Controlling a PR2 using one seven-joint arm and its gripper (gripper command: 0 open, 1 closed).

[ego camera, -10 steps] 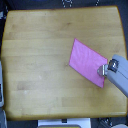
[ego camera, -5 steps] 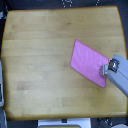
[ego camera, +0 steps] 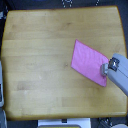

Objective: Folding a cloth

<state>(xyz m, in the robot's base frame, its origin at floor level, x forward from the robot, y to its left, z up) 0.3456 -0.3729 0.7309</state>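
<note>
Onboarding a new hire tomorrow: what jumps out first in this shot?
The pink-magenta cloth stands out, lying flat and skewed on the wooden table, toward the exterior view's right. Next is the grey end effector, reaching in from the lower right to the cloth's right-hand corner. Whether it is open or gripping the fabric is too blurred to tell.

One grey arm reached in from the exterior view's lower right, slanting up and toward that view's left. Its end effector [ego camera: 106, 69] sat low at the tip (too blurred to tell whether the fingers were parted).
</note>
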